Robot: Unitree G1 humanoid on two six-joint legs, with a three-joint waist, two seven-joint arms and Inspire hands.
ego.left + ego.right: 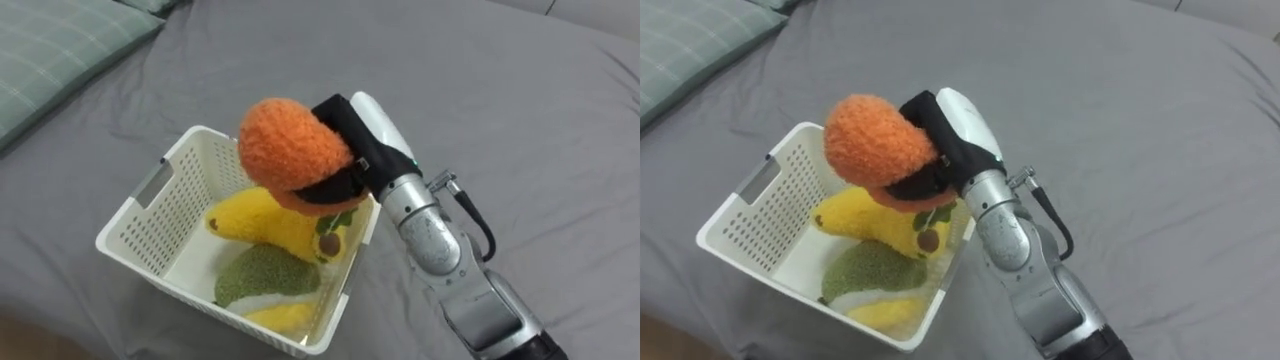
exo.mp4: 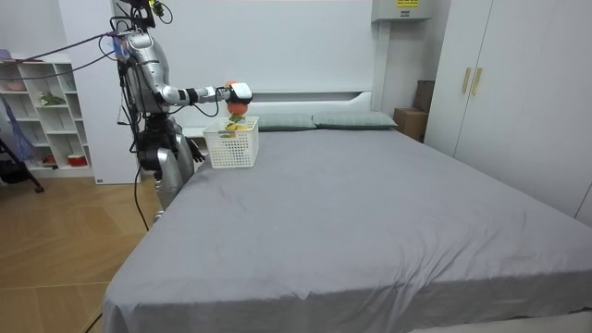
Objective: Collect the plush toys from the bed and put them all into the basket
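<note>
Collection looks nearly finished: the right robot hand (image 1: 350,140), fingers curled round a fuzzy orange plush toy (image 1: 288,145), holds it above the white slatted plastic basket (image 1: 150,205) on the grey bed (image 1: 520,100). A yellow plush toy (image 1: 262,222) and a green plush toy (image 1: 265,275) already lie inside; dropping the orange one remains.

Head stereo pair, steep downward look, close on white basket (image 1: 150,215) on bed (image 1: 520,90), room cam far off past bed foot, facing headboard (image 2: 305,95), basket shared.

Bedroom — grey bed (image 2: 370,203), pillows (image 2: 354,119), wardrobe (image 2: 499,83)
</note>
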